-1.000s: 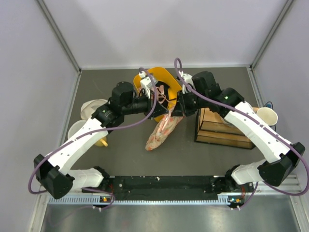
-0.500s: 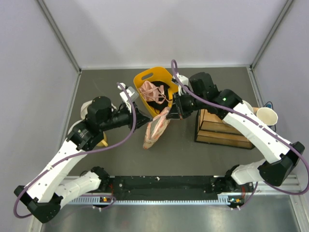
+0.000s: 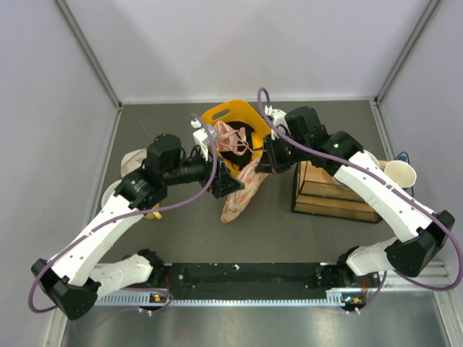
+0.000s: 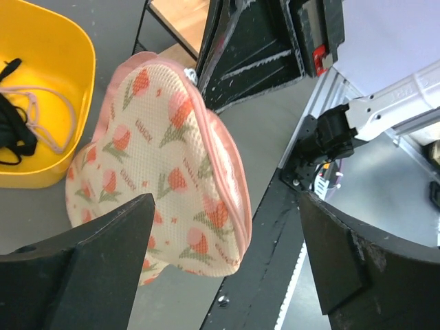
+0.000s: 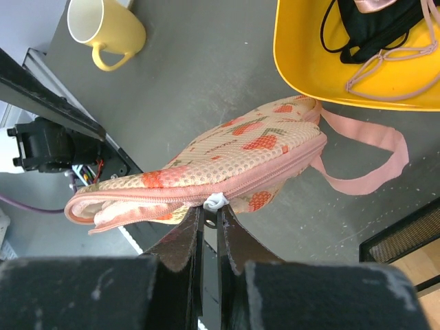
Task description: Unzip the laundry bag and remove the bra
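The laundry bag [image 3: 239, 195], pale pink mesh with orange-red tulip prints, hangs tilted just in front of the yellow basket. My right gripper [image 3: 263, 165] is shut on the small white zip pull [image 5: 215, 201] in the middle of the bag's pink zip edging [image 5: 227, 184]. The zip looks closed on the side toward the strap; a pink strap [image 5: 364, 155] trails from that end. My left gripper [image 3: 228, 182] stands open beside the bag [image 4: 165, 172], its fingers [image 4: 103, 261] either side of the lower end and apart from it. The bra is in the yellow basket.
The yellow basket [image 3: 217, 116] behind the bag holds a pink strappy garment [image 3: 226, 134] and a black garment [image 3: 239, 148]. A wooden box [image 3: 329, 191] stands to the right, with a paper cup [image 3: 400, 173] beyond it. At the left are white bowls [image 3: 136, 160] and a yellow mug [image 5: 103, 31].
My left arm pulled away from the basket to the left, then came back beside the bag with its jaws opened wide. The right gripper kept its hold; the bag shifted slightly.
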